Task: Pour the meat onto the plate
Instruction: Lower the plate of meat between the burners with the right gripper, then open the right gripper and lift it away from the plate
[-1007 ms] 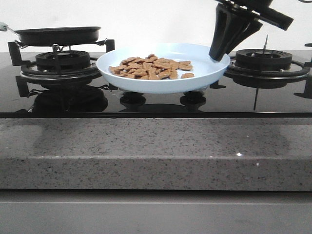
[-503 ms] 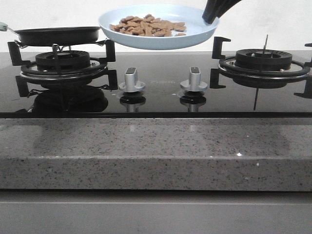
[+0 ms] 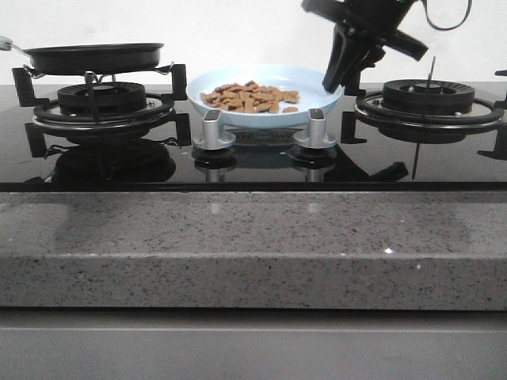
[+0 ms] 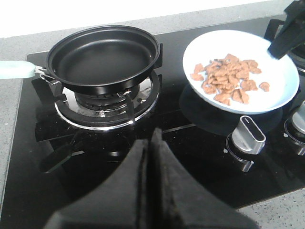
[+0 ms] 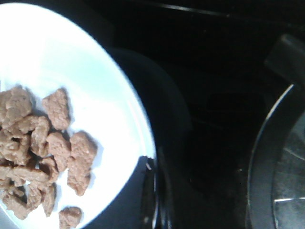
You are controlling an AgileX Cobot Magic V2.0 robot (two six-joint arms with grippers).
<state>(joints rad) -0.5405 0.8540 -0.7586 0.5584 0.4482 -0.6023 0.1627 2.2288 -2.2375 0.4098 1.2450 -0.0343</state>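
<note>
No text, label, brand, number or sign can be read on anything in these views.

place: kitchen | evidence: black glass gas hob (image 3: 253, 158), 2 burners, control knobs (image 3: 212, 131), speckled stone counter (image 3: 253, 245)

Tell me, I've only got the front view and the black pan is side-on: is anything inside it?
Observer: No. The left wrist view looks down into the frying pan, and its inside is bare black.
Operator: Where's the left gripper? I can't see it.
Observer: The left gripper is shut on nothing, above the glass stovetop on the near side of the pan's burner.
Operator: Is the right one really on the rim?
Observer: Yes. In the right wrist view the right gripper pinches the edge of the plate, and the meat lies clear of the fingers.
</note>
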